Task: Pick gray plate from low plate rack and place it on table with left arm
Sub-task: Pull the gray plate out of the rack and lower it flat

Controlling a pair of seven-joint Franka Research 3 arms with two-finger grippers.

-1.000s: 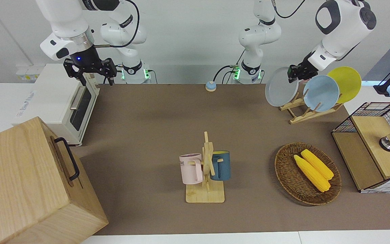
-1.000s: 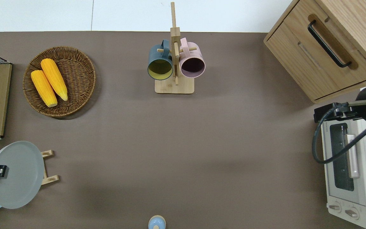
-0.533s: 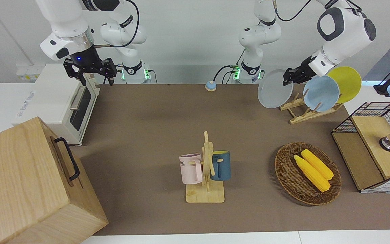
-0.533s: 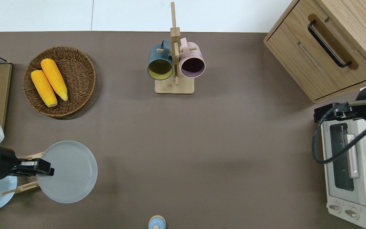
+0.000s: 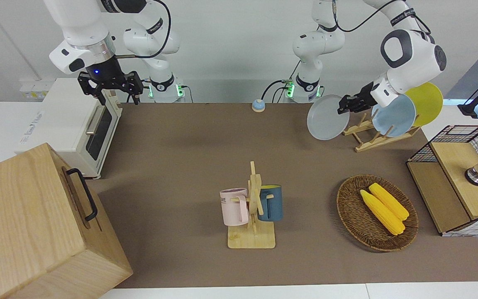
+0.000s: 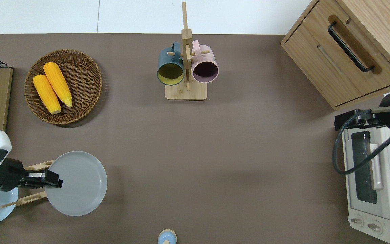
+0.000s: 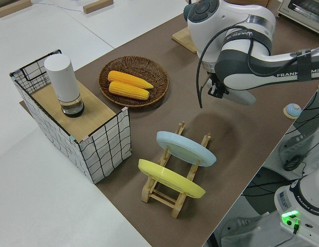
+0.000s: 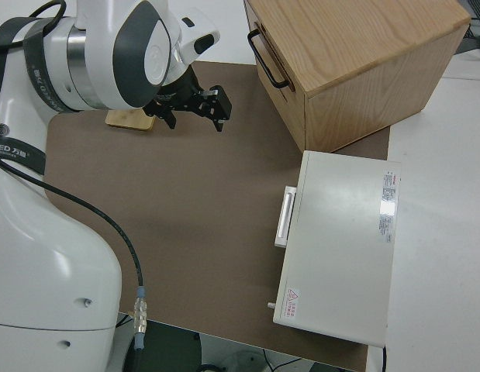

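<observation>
Brown table (image 6: 215, 152) holds a low rack (image 5: 369, 137) with blue (image 5: 392, 116) and yellow (image 5: 428, 101) plates. Left gripper (image 6: 51, 179) pinches the gray plate (image 6: 78, 183) by its rim, airborne just beside the rack. Right arm is parked.

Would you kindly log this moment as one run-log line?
left gripper: shut on gray plate | plate: airborne, clear of low plate rack, over table | right arm: parked

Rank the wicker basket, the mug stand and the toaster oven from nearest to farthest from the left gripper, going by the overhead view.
Measured from the left gripper, which holds the gray plate:
1. Wicker basket, at the left arm's end, farther from the robots.
2. Mug stand, mid-table, farther from the robots.
3. Toaster oven, at the right arm's end.
</observation>
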